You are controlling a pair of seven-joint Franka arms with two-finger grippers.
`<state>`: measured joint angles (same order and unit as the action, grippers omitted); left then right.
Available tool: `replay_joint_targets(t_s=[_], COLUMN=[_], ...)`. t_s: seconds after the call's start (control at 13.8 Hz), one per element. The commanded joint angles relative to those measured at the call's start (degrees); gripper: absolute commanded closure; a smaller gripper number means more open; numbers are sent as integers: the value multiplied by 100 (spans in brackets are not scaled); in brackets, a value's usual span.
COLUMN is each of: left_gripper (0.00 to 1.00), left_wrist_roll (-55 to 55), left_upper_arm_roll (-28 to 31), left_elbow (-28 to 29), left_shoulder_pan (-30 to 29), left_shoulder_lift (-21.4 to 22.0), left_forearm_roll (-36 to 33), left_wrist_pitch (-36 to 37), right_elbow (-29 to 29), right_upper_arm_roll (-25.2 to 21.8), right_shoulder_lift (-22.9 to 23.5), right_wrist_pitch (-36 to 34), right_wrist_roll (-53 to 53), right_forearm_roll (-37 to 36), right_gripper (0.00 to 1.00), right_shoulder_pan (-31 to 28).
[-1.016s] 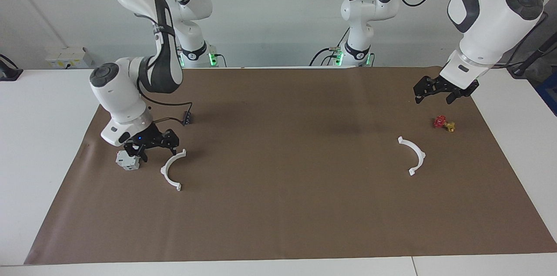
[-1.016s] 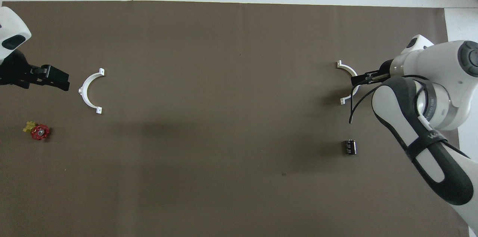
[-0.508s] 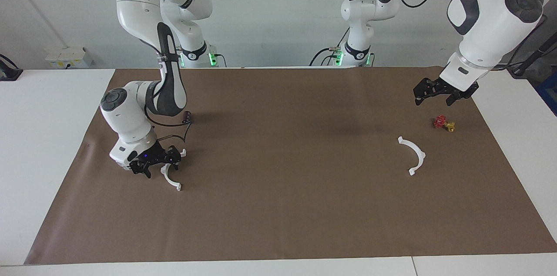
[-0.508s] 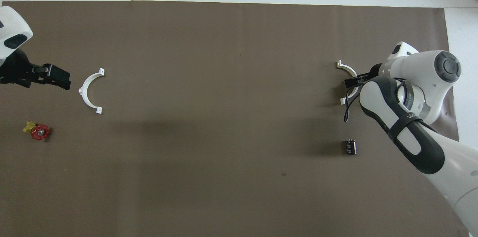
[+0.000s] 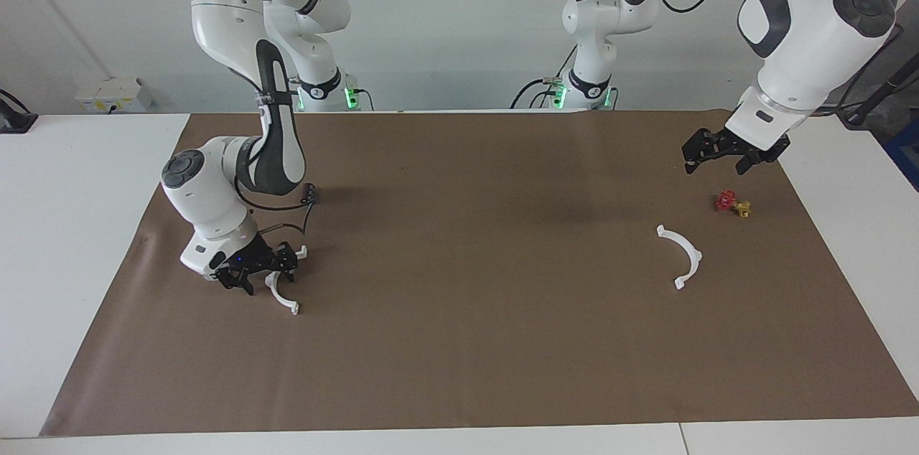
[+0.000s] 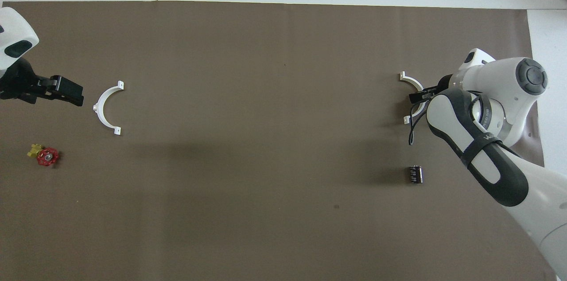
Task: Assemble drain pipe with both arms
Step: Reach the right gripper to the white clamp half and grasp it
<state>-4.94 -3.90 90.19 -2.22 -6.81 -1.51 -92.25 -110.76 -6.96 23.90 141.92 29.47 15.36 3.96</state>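
A plain brown mat [image 5: 474, 340] covers the white table [image 5: 64, 240]. On the mat lie two white half-ring arcs [image 5: 683, 255] [image 5: 283, 293], a small black cylinder [image 6: 415, 174] and a red-and-yellow valve piece [image 5: 732, 204]. Over the mat, the arms [image 5: 804, 31] [image 5: 230, 175] are white with dark grey joint caps, and both grippers [image 5: 718, 153] [image 5: 260, 272] are black.

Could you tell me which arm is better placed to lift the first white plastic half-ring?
The right. Its gripper is down at the white plastic half-ring at its end; the left gripper hangs raised, apart from the other half-ring.
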Motion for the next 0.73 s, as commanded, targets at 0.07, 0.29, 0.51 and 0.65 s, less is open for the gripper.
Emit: replay_joint_targets(t_s=[0.07,0.29,0.51,0.65], left_gripper=[0,0,0,0], left_wrist_roll=[64,64,64,64], left_upper_arm_roll=[30,30,30,30], left_elbow=[-63,-63,-98,-98], left_shoulder_pan=[29,29,28,29], left_shoulder_lift=[-4,5,31,40], left_forearm_roll=[72,72,72,72], left_wrist_pitch=[-4,5,40,58], right_elbow=[98,177,492,677], right_upper_arm_roll=[28,19,28,10], right_shoulder_lift=[-43,-52,-131,-166], right_wrist_pitch=[-262,-367,-875,-1131], right_wrist_roll=[172,164,24,-859], right_forearm_roll=[81,72,72,20], right_gripper=[100,100,100,100], right_shoulder_pan=[-27,-18,140,499])
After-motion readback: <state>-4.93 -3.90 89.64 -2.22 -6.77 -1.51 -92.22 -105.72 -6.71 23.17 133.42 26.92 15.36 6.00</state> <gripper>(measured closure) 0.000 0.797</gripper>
